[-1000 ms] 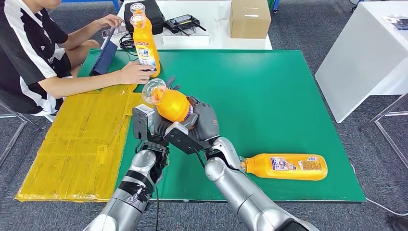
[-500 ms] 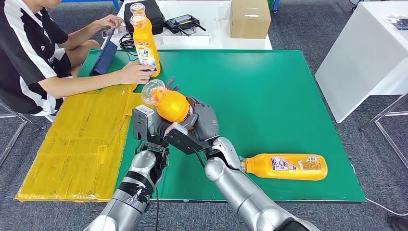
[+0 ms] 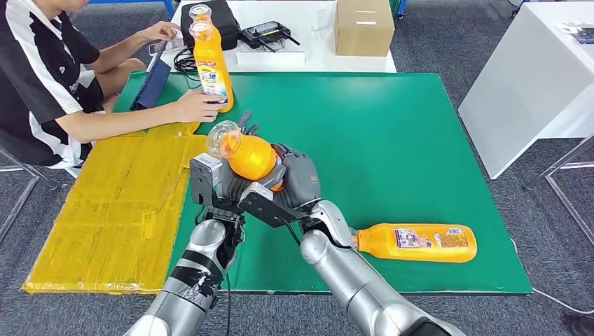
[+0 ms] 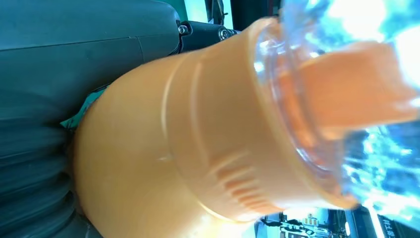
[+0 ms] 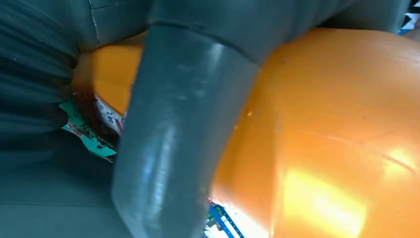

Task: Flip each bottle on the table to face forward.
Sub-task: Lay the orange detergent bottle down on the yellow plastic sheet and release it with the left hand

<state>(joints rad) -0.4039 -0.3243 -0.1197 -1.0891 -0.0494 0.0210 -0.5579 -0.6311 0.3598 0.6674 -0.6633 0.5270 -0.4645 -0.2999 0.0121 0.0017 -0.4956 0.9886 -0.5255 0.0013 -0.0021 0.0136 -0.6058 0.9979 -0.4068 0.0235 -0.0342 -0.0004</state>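
The right hand grasps one orange bottle above the green table.

From the head, the held bottle (image 3: pixel 249 155) is tilted, its clear cap toward the person, with the left hand (image 3: pixel 223 183) open beside it and the right hand (image 3: pixel 298 178) wrapped around its lower body; another bottle (image 3: pixel 415 242) lies flat near the table's (image 3: pixel 392 133) front edge, and a third (image 3: pixel 211 61) stands upright by the person's hand (image 3: pixel 197 106). At the left wrist, the neck and clear cap (image 4: pixel 346 89) look hard and glossy, a poor place to grip. At the right wrist, the thick thumb (image 5: pixel 178 134) presses across the smooth body, which is likely slippery, fairly stiff and heavy with liquid; the wide labelled middle seems the safest hold.
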